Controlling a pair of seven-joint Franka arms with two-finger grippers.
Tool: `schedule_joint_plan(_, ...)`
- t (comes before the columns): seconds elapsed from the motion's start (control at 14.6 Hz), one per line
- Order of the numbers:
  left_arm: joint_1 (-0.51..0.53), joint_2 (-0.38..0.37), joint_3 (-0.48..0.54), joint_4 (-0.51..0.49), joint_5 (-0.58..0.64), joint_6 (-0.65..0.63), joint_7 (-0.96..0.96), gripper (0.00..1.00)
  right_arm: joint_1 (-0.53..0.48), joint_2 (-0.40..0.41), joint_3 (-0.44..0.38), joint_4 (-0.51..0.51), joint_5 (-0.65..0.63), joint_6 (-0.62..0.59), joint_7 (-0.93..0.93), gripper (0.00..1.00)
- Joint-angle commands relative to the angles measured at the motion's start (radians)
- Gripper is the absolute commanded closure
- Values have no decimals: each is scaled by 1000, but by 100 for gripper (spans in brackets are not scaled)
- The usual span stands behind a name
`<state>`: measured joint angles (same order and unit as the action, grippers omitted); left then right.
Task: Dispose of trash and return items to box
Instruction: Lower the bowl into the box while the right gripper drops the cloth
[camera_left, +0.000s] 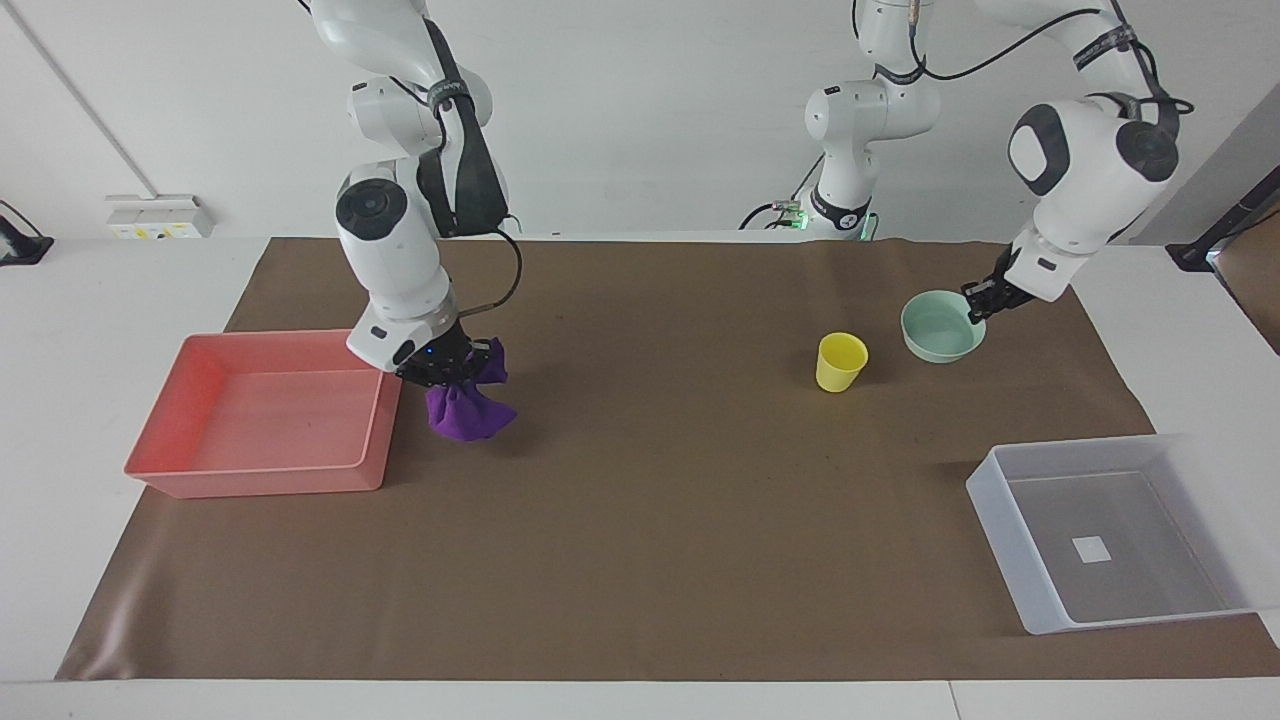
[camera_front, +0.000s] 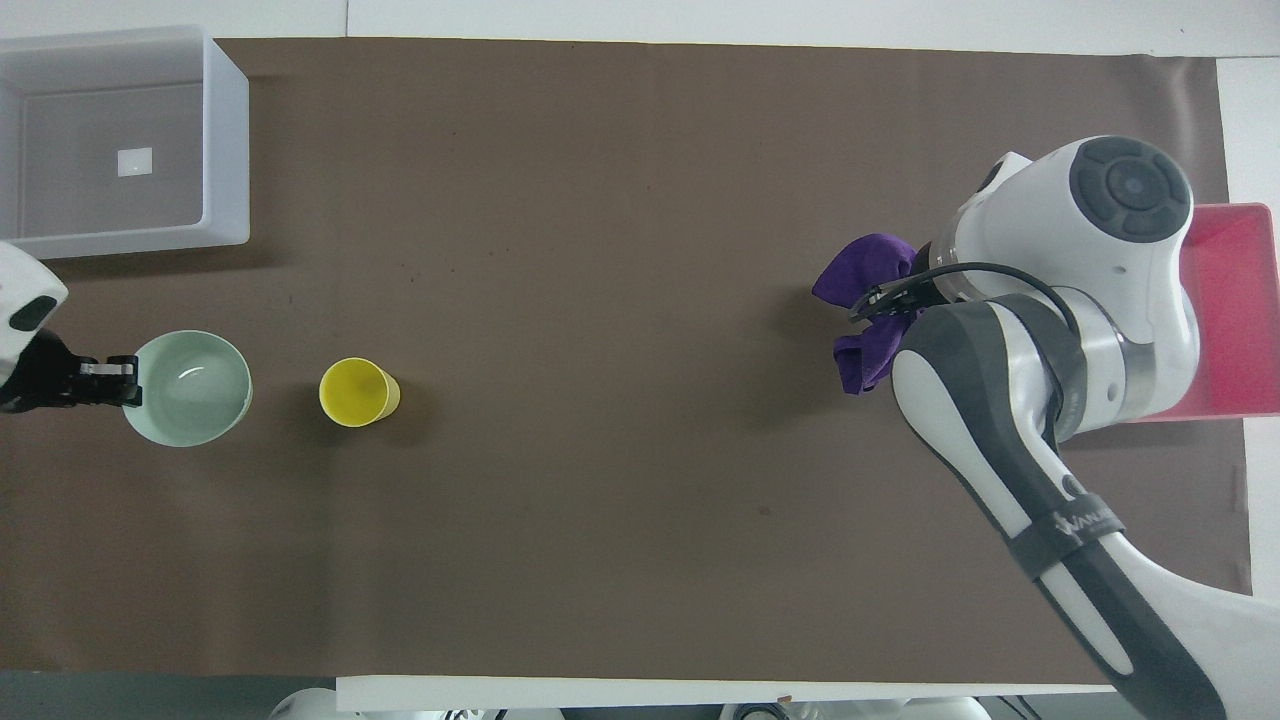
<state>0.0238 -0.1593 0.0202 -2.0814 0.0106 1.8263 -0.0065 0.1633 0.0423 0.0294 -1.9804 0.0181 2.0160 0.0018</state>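
My right gripper (camera_left: 443, 368) is shut on the deep-purple rag (camera_left: 462, 408) and holds it up in the air beside the pink tray (camera_left: 160, 470); the rag (camera_front: 872, 300) hangs bunched below the fingers. My left gripper (camera_left: 977, 303) is shut on the rim of the mint-green bowl (camera_left: 938, 330) and holds it above the mat; the bowl (camera_front: 190, 388) also shows in the overhead view, with the left gripper (camera_front: 115, 368) at its rim. The yellow cup (camera_left: 840, 361) stands upright on the mat (camera_front: 358, 391). The translucent white box (camera_left: 1050, 610) is empty (camera_front: 225, 130).
A brown mat (camera_left: 660, 520) covers the table. The pink tray (camera_front: 1235, 400) stands at the right arm's end, partly covered by the right arm. The box stands at the left arm's end, farther from the robots than the cup.
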Motion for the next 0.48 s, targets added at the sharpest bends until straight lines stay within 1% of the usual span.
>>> schedule_joint_plan(0.0, 51, 222, 6, 304, 11, -70, 0, 100, -34, -77, -11, 49, -1, -107, 4, 100)
schedule_joint_plan(0.07, 76, 295, 6, 419, 11, -74, 0, 100, -75, -102, -9, 58, -7, -147, -8, 100)
schedule_joint_plan(0.14, 90, 388, 7, 540, 2, -76, 0, 100, -108, -117, -9, 67, -7, -184, -44, 100)
schedule_joint_plan(0.21, 111, 468, 7, 626, 0, -70, 0, 100, -137, -124, -11, 77, -9, -222, -90, 100)
schedule_joint_plan(0.27, 137, 544, 7, 696, -4, -37, 0, 100, -177, -125, -11, 87, -13, -255, -136, 100)
schedule_joint_plan(0.34, 148, 626, 7, 765, -17, 26, 0, 100, -232, -133, -11, 83, -23, -270, -185, 100)
schedule_joint_plan(0.41, 154, 689, 9, 811, -26, 72, 0, 100, -287, -137, -11, 66, -24, -263, -231, 100)
